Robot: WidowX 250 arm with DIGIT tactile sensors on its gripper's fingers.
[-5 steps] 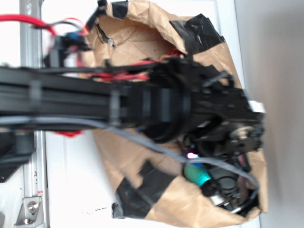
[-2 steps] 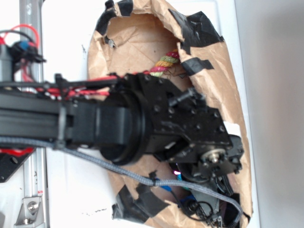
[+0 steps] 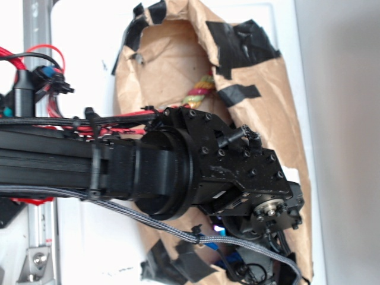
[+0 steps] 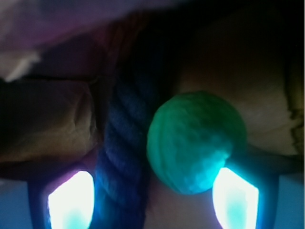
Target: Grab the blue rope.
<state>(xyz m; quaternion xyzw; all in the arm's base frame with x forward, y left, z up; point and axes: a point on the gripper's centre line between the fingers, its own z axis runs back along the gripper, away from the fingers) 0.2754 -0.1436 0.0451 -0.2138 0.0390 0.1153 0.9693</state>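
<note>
White table [image 3: 83, 35] with a torn, taped paper bag [image 3: 279, 95] on it. The gripper [image 4: 152, 200] is down inside the bag, jaws spread. The blue rope [image 4: 121, 143] lies between them, left of centre, beside a green ball [image 4: 195, 140]. A striped rope [image 3: 200, 89] shows further up. Risk: closing now could catch the ball too, or pinch the rope off-centre.

Dark navy twisted blue rope [image 4: 121, 143], frame centre-left. Green ball [image 4: 195, 140], centre-right. Brown paper bag [image 3: 178, 53] with black tape patches [image 3: 237, 41]. Red-yellow-green striped rope [image 3: 199, 90], upper centre.
</note>
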